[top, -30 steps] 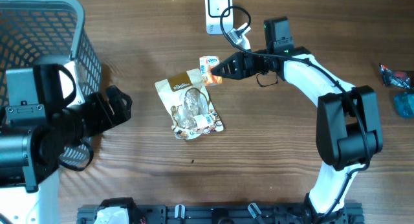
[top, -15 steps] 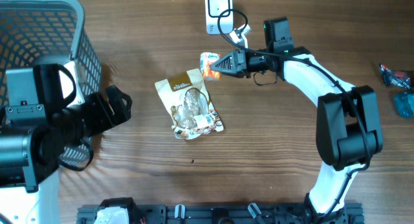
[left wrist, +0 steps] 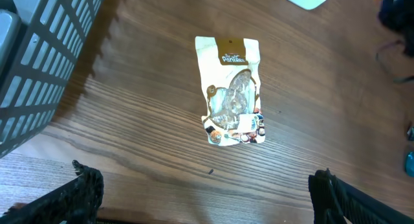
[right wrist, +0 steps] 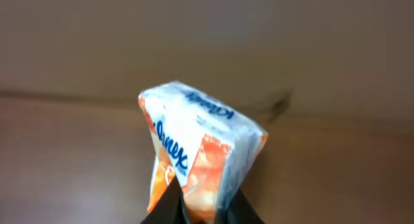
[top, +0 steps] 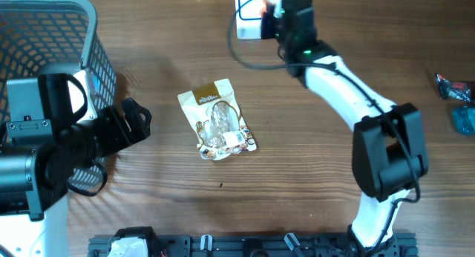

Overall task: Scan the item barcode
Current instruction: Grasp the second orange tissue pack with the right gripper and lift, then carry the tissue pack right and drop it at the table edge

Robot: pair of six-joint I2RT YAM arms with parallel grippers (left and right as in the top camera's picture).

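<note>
The wooden surface (top: 312, 183) carries a grey plastic basket (top: 104, 60) at its far left corner. The left arm sits along the left edge, and its tool (left wrist: 207, 195) is spread wide with nothing between the fingers, facing a snack pouch. The right arm (top: 338, 75) stretches from the near edge up to the far edge, and its tool (right wrist: 202, 208) is nearly closed, pinching the tissue pack (right wrist: 200, 149) by one lower corner.

The snack pouch (top: 217, 119) lies flat near the middle of the surface, cream with a brown top band and a clear window. A white scanner (top: 247, 6) stands at the far edge, just beside the right tool.

The tissue pack is held off the surface at that far edge, close to the scanner; in the overhead view the arm hides it. In the right wrist view it is a small soft pack in glossy wrap, tilted, white on top with blue "Kleenex" lettering and orange panels below. No barcode shows on the faces in view.

Two small packets lie at the right edge, one dark red (top: 453, 86), one teal (top: 464, 119).
</note>
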